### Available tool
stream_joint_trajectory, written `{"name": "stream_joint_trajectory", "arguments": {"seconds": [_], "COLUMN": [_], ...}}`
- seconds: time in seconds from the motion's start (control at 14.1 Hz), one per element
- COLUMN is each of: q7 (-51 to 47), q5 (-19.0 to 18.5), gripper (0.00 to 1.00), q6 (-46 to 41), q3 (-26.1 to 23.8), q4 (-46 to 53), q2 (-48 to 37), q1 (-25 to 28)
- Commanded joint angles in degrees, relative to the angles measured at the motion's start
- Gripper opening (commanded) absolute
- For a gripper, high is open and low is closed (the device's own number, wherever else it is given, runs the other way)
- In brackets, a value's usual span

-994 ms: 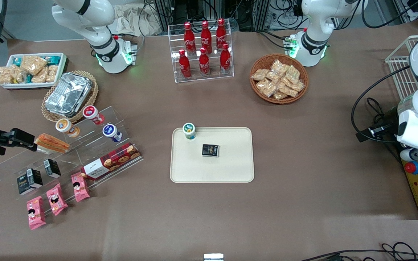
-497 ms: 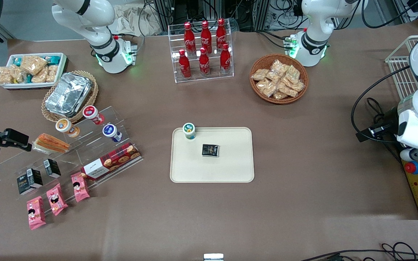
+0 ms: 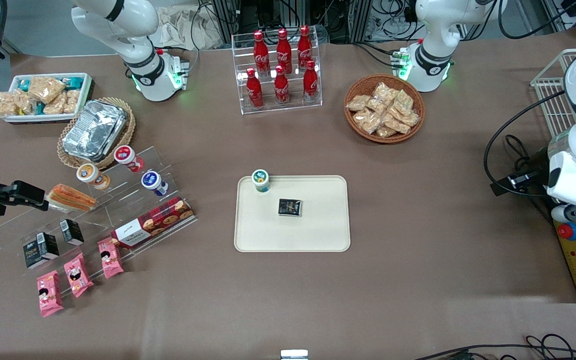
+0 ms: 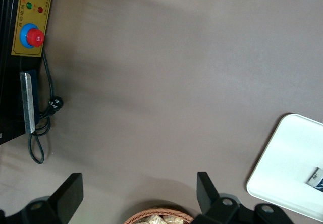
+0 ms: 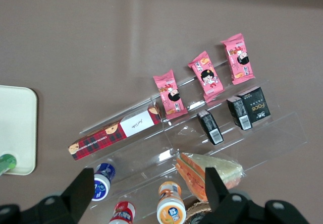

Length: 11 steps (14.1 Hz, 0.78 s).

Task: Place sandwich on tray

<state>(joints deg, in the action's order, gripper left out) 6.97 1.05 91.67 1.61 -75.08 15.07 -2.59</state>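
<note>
Retreats slightly, then edges back toward sandwich (image 3: pixel 70 197) since earlier frames: gripper (image 3: pixel 30 192) open, empty, well above wedge on clear acrylic stand (image 5: pixel 212 148). Tray (image 3: pixel 318 235) well apart, toward table's middle. Risks slipping on plastic wrap, or nudging orange-capped bottle (image 3: pixel 90 175).

red cookie box (image 3: pixel 154 222) lies on the clear stand (image 3: pixel 93 210) — pink packets (image 3: pixel 75 274) beside it.
</note>
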Motion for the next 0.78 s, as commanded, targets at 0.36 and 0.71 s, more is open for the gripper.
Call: {"name": "stream_joint_trajectory", "arguments": {"seconds": [0.36,0.71], "q7": [0.7,-1.1], "q5": [0.6,0.5], "gripper": [0.97,0.97], "q6": [-0.1,0.0], "q3": [-0.2,0.7], "q4": [-5.8,-11.3], "q2": [-3.7,-6.9], "q1": [-2.4,-4.1]}}
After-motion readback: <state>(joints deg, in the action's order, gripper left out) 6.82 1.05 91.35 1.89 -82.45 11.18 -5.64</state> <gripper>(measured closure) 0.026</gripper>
